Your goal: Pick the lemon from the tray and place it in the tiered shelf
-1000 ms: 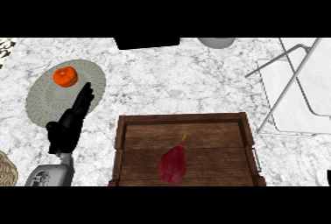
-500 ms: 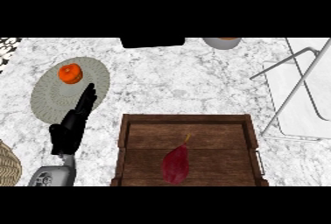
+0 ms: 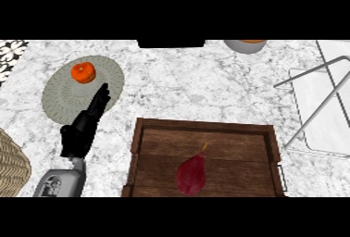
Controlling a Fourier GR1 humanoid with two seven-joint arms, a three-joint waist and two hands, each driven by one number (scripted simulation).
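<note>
While a dark red pointed object (image 3: 191, 173) lies in the wooden tray (image 3: 205, 125), the left hand (image 3: 80, 132) holds nothing, fingers straight, tips over the plate (image 3: 63, 95) near an orange fruit (image 3: 83, 72)

you've a small orange fruit (image 3: 83, 72) on the round grey-green plate (image 3: 61, 98); a tan wicker basket (image 3: 10, 163) sits below-left of it.

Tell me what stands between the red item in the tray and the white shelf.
Nothing visible but the tray's right wall: the red item lies inside it, and the shelf stands right of it.
</note>
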